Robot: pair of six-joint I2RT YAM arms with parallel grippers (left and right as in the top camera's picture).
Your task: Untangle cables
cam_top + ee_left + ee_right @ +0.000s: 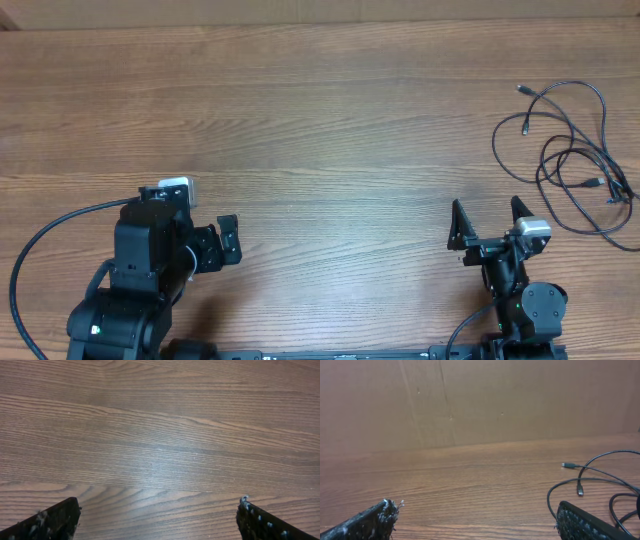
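L end effector [232, 240] & R end effector [486, 214] wide open, empty; arms folded.

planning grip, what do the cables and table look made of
Cables: thin black cords, probably rubber or plastic jacketed, matte; they lie in limp loops, plug ends look metallic. Table: brown wood grain, smooth with a faint sheen; laminate or veneer as likely as solid wood.

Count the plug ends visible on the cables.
4 plugs: one at the cables' top left, one below it, two near the right edge; more may be hidden.
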